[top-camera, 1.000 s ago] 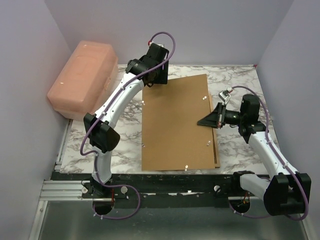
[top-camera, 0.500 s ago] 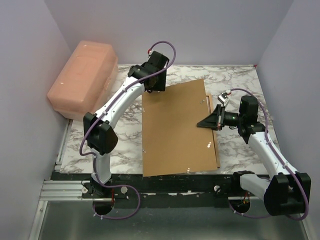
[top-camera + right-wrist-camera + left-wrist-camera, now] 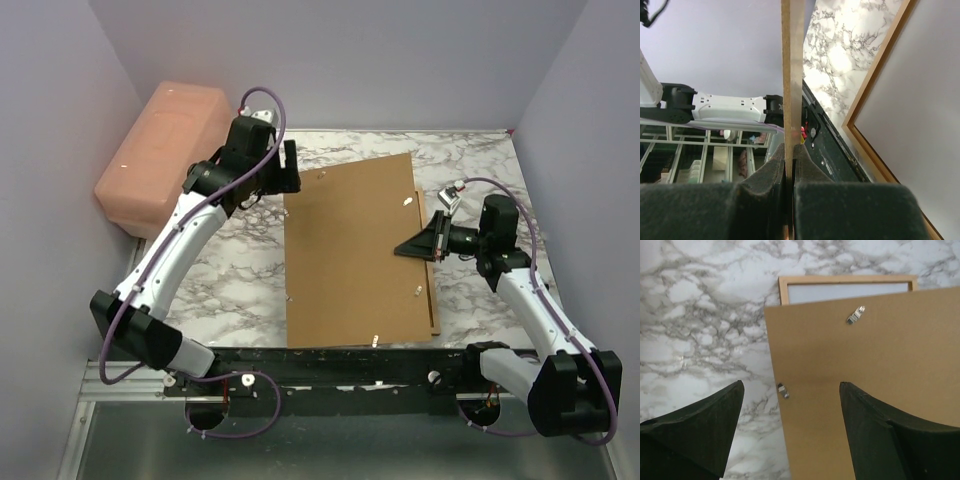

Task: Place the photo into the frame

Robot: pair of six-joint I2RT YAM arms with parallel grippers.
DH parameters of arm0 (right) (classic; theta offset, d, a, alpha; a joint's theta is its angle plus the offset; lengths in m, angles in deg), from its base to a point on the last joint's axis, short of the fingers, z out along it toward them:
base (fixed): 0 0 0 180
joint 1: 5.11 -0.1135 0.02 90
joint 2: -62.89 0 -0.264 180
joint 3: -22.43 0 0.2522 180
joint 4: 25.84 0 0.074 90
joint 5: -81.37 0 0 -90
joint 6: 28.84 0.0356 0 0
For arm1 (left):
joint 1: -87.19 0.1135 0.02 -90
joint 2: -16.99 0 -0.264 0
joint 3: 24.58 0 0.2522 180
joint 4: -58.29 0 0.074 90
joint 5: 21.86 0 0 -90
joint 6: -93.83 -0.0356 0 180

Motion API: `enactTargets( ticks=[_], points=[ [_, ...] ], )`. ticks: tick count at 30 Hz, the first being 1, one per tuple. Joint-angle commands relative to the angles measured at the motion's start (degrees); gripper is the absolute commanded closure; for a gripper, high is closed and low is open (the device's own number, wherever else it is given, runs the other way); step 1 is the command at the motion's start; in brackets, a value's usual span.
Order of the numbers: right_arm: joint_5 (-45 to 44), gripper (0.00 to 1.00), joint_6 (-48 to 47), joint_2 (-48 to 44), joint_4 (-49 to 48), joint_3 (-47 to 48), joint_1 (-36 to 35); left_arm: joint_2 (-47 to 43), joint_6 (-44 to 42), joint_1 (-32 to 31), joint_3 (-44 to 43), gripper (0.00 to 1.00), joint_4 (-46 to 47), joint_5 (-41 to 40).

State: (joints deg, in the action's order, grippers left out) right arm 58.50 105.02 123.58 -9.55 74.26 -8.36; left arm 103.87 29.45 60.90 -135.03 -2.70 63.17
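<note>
Brown backing board (image 3: 355,250) sits skewed now. Its far edge is off square, much as it was a second ago, and the left gripper (image 3: 790,390) has backed off the far-left corner toward the pink box (image 3: 165,150). Its jaws are spread wide with nothing in them, hovering over the board's left edge and the marble table (image 3: 240,280). The right gripper (image 3: 791,150) is clamped tight on the board's right edge, holding that side up. The frame (image 3: 840,278) lies flat underneath, one side poking out past the board. Can't make out the photo.
</note>
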Motion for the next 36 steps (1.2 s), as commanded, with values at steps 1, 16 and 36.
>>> enactTargets(
  ticks=[1, 16, 36],
  points=[
    [1.33, 0.99, -0.63, -1.92, -2.68, -0.45, 0.35, -7.15, 2.29, 1.59, 13.33, 0.22, 2.72, 2.51],
    [-1.1, 0.99, 0.42, -3.03, -0.96, 1.12, 0.35, -24.76, 7.01, 2.03, 43.49, 0.27, 1.88, 0.33],
    [-4.01, 1.0, 2.7, -0.66, 1.99, 6.67, 7.41, -11.89, 13.45, -1.62, 53.92, 0.3, 24.06, 16.66]
  ],
)
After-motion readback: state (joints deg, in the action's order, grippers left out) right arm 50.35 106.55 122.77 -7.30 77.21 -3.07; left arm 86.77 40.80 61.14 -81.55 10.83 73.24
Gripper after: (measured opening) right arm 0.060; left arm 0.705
